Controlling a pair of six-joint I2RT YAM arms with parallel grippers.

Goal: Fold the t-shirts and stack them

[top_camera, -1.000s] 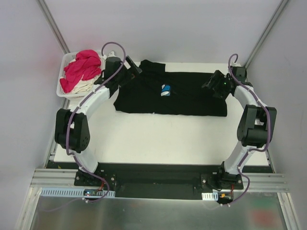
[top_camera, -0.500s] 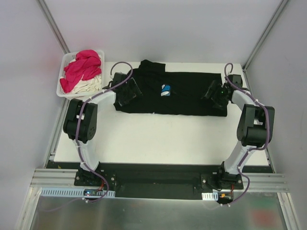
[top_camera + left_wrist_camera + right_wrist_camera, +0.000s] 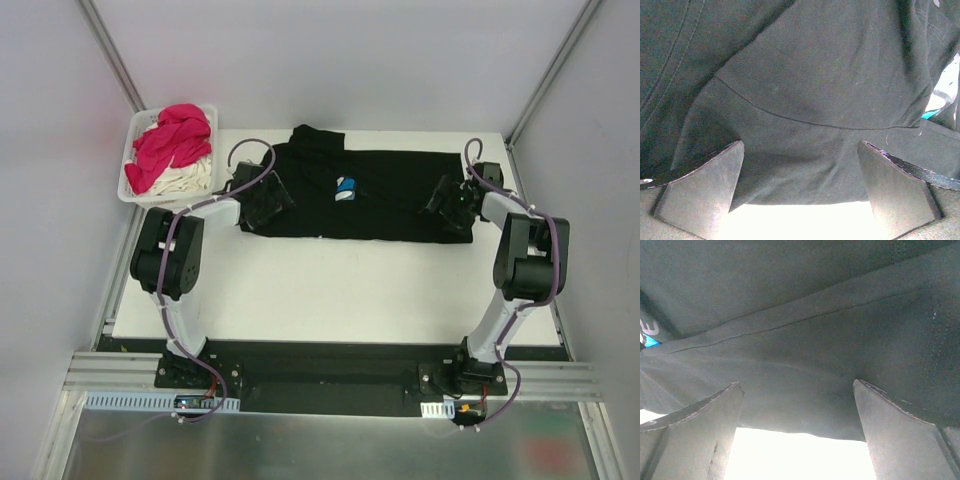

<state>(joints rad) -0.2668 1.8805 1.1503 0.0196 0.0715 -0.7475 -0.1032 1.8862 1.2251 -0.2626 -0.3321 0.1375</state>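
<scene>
The black t-shirt is spread flat on the counter, with its print showing near its middle. The left pincer is set at the shirt's left end and the right pincer at its right end, each lowered over the near hem. In both wrist views the fingers are seen spread wide with the hem lying between them, and nothing is gripped yet. This placement is judged to prepare a matched grasp at both ends, so that the cloth can be lifted evenly for a fold. The pink t-shirt and cream t-shirt are seen heaped in the white basket, beyond the shirt's left end.
</scene>
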